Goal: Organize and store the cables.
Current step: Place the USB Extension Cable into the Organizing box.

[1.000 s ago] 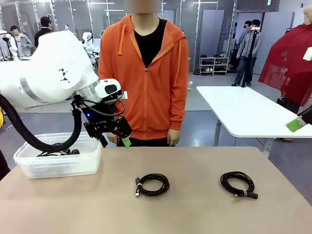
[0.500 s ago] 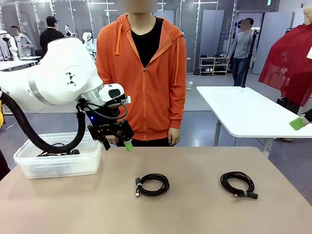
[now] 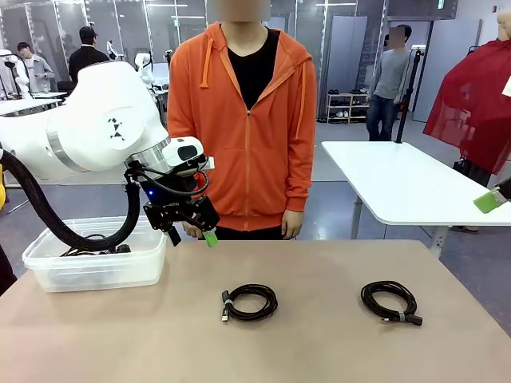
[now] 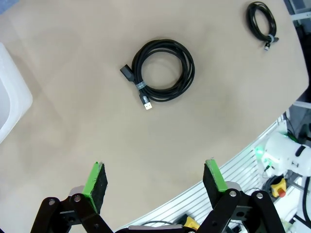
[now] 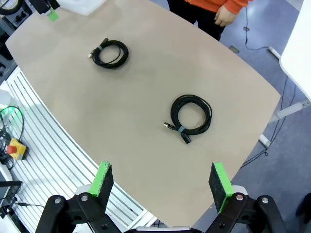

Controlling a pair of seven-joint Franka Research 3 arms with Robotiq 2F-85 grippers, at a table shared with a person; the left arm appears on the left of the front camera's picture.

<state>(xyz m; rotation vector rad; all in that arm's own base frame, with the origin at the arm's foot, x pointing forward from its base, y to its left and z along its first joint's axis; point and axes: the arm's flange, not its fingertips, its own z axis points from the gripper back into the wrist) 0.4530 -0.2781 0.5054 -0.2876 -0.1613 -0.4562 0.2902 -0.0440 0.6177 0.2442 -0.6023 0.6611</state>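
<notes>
Two coiled cables lie loose on the tabletop (image 3: 319,351). The middle coil (image 3: 250,302) sits near its centre and the right coil (image 3: 390,301) sits toward the right edge. Both are well apart from the clear bin (image 3: 48,275) at the far left corner, where stored cords (image 3: 92,250) already lie.

The left pincer (image 3: 190,234) hangs released and empty above the far edge, just beside the bin, with its green pads spread wide. The right pincer (image 5: 161,178) is also released and holds nothing, high off the right edge and looking down on both coils.

The cords look light, soft and floppy, with stiffer plug ends. Each coil is bound at one spot by a small tie (image 4: 141,86). The surest hold is probably across the gathered strands at or beside that tie, where the turns stay bundled. A pinch on a single outer turn would likely let the coil sag or spill open.

Compared with a second ago, the left pincer has swung away from over the bin toward the tabletop's centre and has since nearly stopped. The person (image 3: 247,128) at the far edge has shifted slightly. Both coils lie where they did.
</notes>
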